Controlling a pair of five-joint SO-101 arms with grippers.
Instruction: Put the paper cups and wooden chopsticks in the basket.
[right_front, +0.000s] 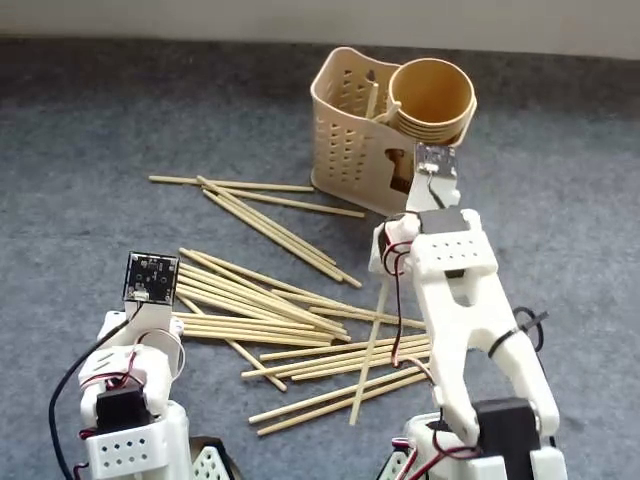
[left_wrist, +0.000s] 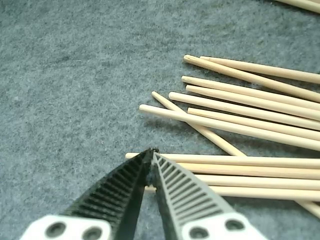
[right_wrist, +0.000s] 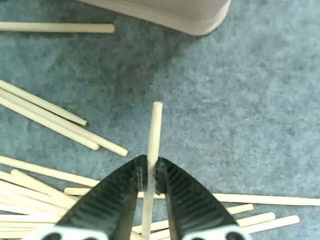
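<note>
A grey mat (right_front: 90, 110) covers the table. In the high view the right arm (right_front: 465, 300) comes up from 5 o'clock towards the centre, and the left arm (right_front: 135, 400) sits low at 7 o'clock. The basket (right_front: 350, 140) stands at 12 o'clock. A nested stack of cups (right_front: 432, 98) leans in its 3 o'clock end, and one upright stick (right_front: 372, 100) is beside the stack. Most chopsticks (right_front: 270, 300) lie scattered flat across the centre of the mat, with a smaller bunch at 8 o'clock from the basket. The right gripper (right_wrist: 150, 164) is closed on a single chopstick (right_wrist: 156, 130). Its free end pokes past the tips towards the basket's base, and its other end runs back between the jaws. The left gripper (left_wrist: 151, 153) has its jaws shut, tips meeting with nothing between them. It is just above the mat, at the near end of one of the lying chopsticks.
</note>
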